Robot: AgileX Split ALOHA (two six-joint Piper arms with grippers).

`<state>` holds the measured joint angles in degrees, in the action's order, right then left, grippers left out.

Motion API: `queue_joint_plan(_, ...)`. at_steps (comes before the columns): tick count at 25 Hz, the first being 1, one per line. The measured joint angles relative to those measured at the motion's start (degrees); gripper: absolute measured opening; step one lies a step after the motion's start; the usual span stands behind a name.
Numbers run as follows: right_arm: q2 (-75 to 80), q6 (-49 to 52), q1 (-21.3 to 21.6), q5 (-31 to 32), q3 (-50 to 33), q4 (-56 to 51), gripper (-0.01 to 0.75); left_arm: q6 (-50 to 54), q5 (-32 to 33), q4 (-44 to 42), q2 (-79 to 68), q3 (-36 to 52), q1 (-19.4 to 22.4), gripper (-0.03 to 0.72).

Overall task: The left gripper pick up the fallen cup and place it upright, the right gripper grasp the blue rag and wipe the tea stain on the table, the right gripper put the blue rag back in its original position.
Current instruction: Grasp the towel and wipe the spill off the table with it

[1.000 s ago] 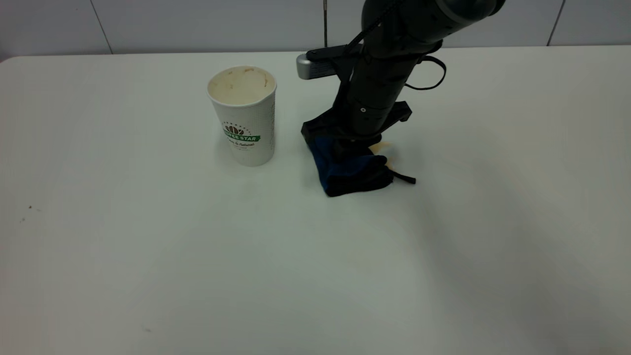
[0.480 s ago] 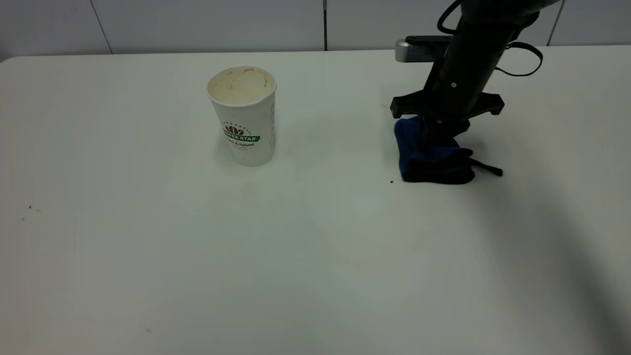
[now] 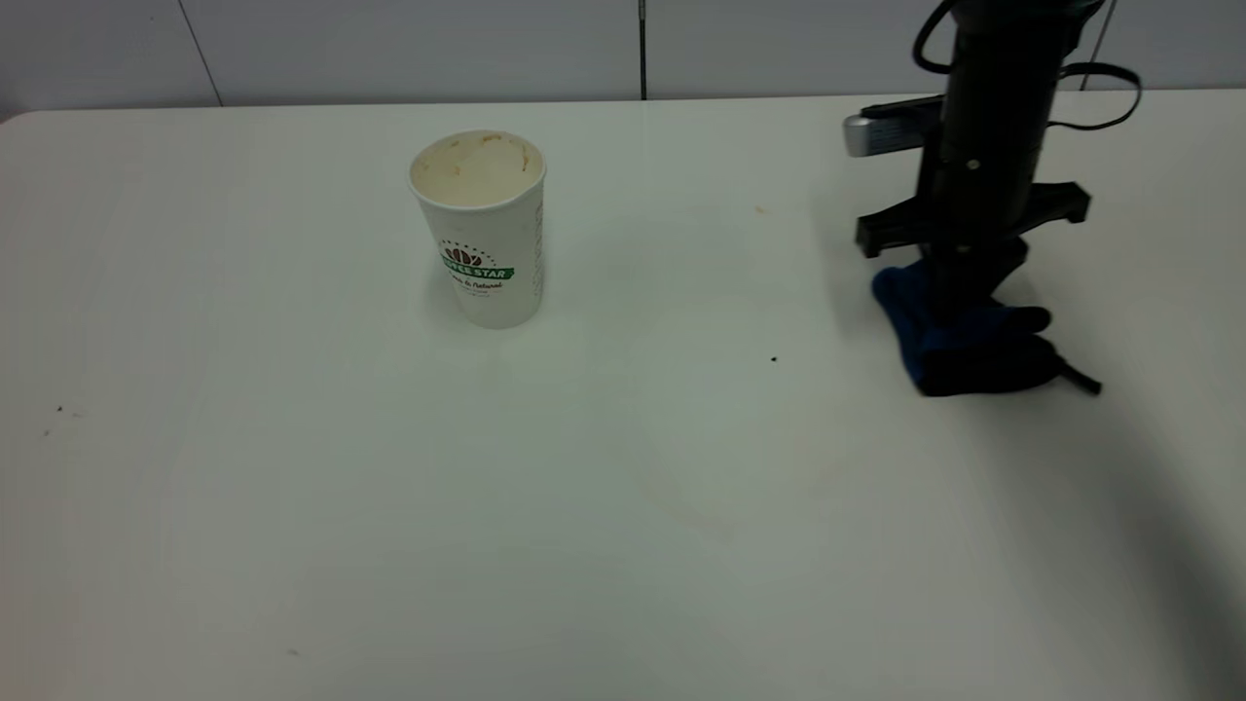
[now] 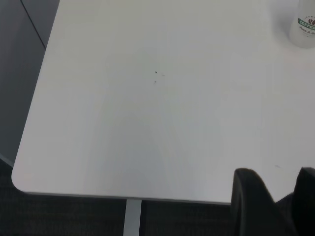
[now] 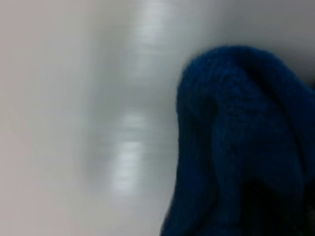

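Cup [image 3: 479, 229] upright, mouth up, long axis vertical.

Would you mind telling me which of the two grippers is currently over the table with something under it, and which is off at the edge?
The right gripper stands on the blue rag, far right of the cup. The left gripper hangs over the table edge with nothing under it.

The right gripper [image 3: 959, 292] ended a slim black column carrying a silver-grey block [image 3: 869, 135], a flat black crossbar [image 3: 973, 219] below the block, one small pale dot (perhaps a screw) and looping black cables [image 3: 1105, 97]. The left gripper [image 4: 275, 204] showed two rounded matte-black fingers.
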<state>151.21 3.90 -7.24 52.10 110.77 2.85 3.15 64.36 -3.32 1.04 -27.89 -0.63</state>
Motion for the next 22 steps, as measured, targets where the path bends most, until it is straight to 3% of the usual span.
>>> queue_joint_plan(6,0.0,-3.9,7.2,1.0,2.1,1.7,0.076,0.0,0.0,0.0,0.0,0.0,0.0,0.239)
queue_joint_plan(11,0.0,-7.4,8.9,1.8,2.1,1.8,0.119,0.0,0.0,0.0,0.0,0.0,0.0,0.239)
queue_joint_plan(15,0.0,-10.6,8.9,1.6,2.2,1.7,0.307,0.0,0.0,0.0,0.0,0.0,0.0,0.239)
queue_joint_plan(20,-1.5,-9.8,8.9,5.6,2.2,1.7,0.636,0.0,0.0,0.0,0.0,0.0,0.0,0.239)
queue_joint_plan(22,-3.8,-10.0,8.9,8.6,2.7,1.7,0.701,0.0,0.0,0.0,0.0,0.0,0.0,0.239)
